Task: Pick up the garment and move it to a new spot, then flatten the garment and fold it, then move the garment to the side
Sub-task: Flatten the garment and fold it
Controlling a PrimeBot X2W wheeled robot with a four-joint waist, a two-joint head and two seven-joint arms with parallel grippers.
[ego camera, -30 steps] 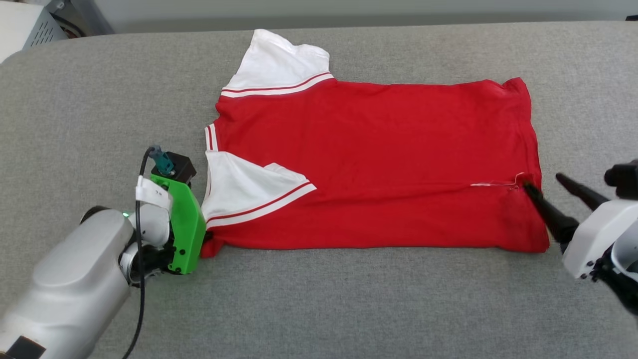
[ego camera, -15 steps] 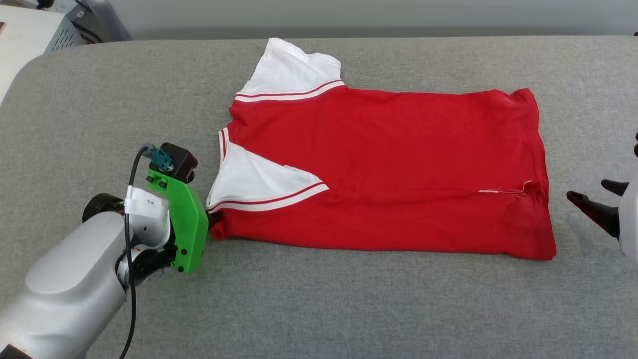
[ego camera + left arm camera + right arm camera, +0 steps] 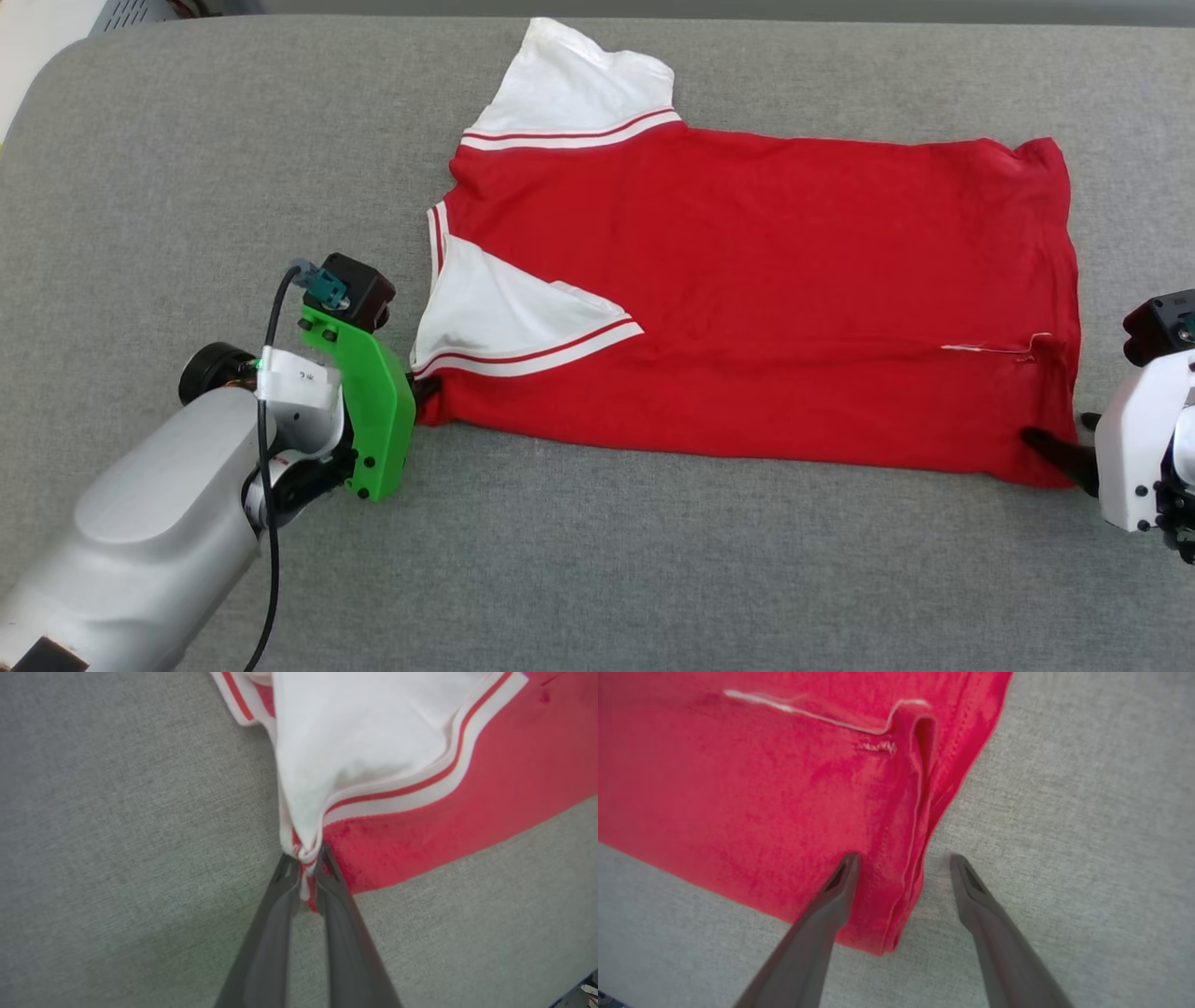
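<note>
Grey surface point(image 3: 187, 140): padded cloth lying under the garment and reaching past it on every side.
Garment point(image 3: 766, 280): red shirt spread flat on the grey surface, collar end to the robot's left and hem to its right, with its plain red side up.
Left forearm point(image 3: 140, 541): pale grey, coming in from off the garment's near left corner.
Far sleeve point(image 3: 579, 89): white with red-striped trim, sticking out from the garment's far left edge.
Near sleeve point(image 3: 495, 313): white with the same trim, folded in over the garment's red body.
Green bracket point(image 3: 369, 411): on the left wrist, just beside the garment's near left corner.
Right gripper point(image 3: 903, 858): spread wide and holding nothing. It straddles the garment's near right hem corner, one finger over the red cloth and the other over bare grey beside it. Whether either finger touches cannot be told.
Left gripper point(image 3: 306, 858): pinched almost closed on a bunch of white and red cloth at the garment's near left corner, below the near sleeve.
Pale thread point(image 3: 784, 707): a thin line on the garment, running up to its right hem.
</note>
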